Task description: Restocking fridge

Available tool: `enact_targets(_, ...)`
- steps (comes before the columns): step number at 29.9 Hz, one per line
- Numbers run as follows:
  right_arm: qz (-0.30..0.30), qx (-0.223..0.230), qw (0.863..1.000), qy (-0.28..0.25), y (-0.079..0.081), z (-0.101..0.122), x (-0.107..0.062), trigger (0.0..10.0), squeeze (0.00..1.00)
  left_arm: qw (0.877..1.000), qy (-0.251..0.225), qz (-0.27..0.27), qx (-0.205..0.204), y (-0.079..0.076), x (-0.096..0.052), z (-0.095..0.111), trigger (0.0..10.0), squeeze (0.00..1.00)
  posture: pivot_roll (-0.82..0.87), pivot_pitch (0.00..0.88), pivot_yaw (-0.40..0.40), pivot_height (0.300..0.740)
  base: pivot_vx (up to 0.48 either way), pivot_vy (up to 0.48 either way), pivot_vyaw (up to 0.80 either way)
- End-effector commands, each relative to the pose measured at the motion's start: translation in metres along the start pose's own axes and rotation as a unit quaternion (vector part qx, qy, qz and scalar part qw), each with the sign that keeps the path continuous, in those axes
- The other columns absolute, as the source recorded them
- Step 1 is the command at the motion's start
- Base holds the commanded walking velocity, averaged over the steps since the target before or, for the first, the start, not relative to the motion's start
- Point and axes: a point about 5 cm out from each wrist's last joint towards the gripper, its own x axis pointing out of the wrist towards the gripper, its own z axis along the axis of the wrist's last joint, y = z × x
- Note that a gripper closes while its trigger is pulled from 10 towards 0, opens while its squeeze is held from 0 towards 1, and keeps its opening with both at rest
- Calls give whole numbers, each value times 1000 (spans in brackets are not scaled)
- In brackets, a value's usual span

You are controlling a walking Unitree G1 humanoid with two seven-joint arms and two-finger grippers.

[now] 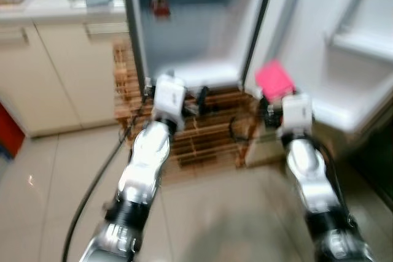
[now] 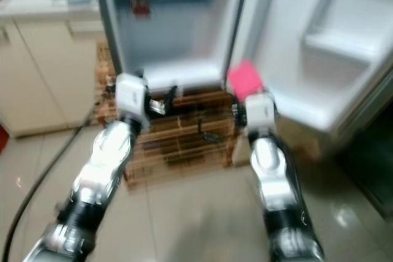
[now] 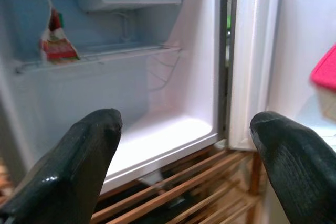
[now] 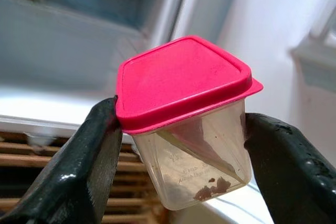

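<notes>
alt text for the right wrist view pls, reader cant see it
The right gripper holds a clear plastic container with a pink lid between its two black fingers. Behind it, blurred, are the open fridge and a wooden rack below.

The open fridge (image 1: 190,41) stands on a slatted wooden rack (image 1: 202,133), which sits on the tiled floor (image 1: 37,176). Inside, a wire shelf (image 3: 100,56) carries a small red and white packet (image 3: 55,43). A black cable (image 1: 92,194) hangs from the left gripper alongside the left arm.
</notes>
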Motion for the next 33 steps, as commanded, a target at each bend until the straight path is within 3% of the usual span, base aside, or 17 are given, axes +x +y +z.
enact_targets(1,8,8,1000,-23,4,12,7,0,0,1000,-10,9,6,7,2,5,10000,0,-54,0,-43,740,480,0,0)
enact_targets(9,33,19,999,-36,14,19,10,0,0,999,-26,22,-25,8,4,10,10000,0,-54,0,-48,740,479,0,0)
enact_targets(15,41,19,998,-39,14,21,12,0,0,999,-33,30,-26,9,3,12,10000,0,-49,0,-51,740,0,299,0)
enact_targets(25,25,-7,999,-35,-5,17,5,0,0,999,-38,29,-25,10,2,12,10000,0,-62,0,-44,740,0,0,0)
enact_targets(33,28,-85,995,-43,-32,17,-4,0,0,1000,-24,10,-17,3,3,7,10000,0,-81,0,-39,740,0,0,0)
